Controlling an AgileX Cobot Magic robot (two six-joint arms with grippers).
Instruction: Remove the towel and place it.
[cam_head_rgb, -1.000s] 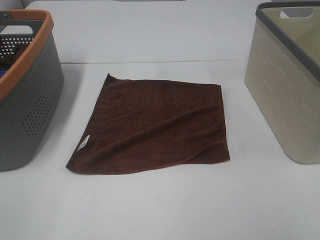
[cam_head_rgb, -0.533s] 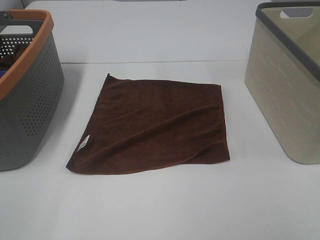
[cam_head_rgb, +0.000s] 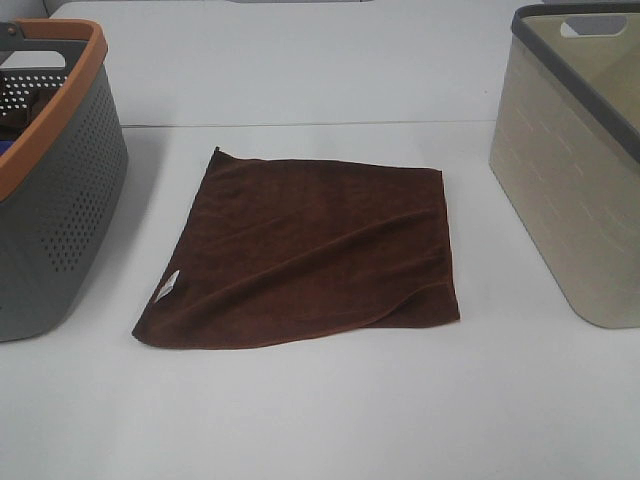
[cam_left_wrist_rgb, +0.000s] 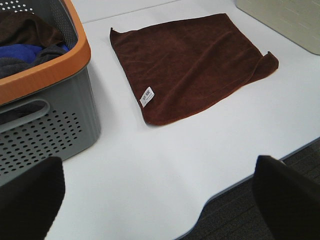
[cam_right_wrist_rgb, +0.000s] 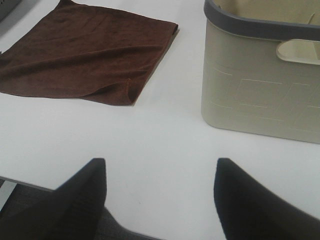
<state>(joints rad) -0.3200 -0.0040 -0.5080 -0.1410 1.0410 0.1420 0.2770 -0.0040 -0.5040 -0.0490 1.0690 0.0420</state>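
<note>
The dark brown towel (cam_head_rgb: 305, 250) lies spread flat on the white table (cam_head_rgb: 320, 420), between two baskets, its small white tag (cam_head_rgb: 168, 286) near the front left corner. One corner at the front right is slightly folded over. The left wrist view shows the towel (cam_left_wrist_rgb: 192, 65) and tag (cam_left_wrist_rgb: 147, 96) well away from my left gripper (cam_left_wrist_rgb: 160, 200), whose black fingers (cam_left_wrist_rgb: 30, 195) stand wide apart over the table's front edge, holding nothing. My right gripper (cam_right_wrist_rgb: 160, 200) is open too and empty, held back near the table edge, with the towel (cam_right_wrist_rgb: 85, 55) lying apart from it. Neither gripper appears in the high view.
A grey perforated basket with an orange rim (cam_head_rgb: 50, 180) stands at the left and holds dark and blue cloths (cam_left_wrist_rgb: 25, 45). A beige basket with a grey rim (cam_head_rgb: 570, 190) stands at the right. The table's front edge (cam_left_wrist_rgb: 225, 190) runs close under the grippers.
</note>
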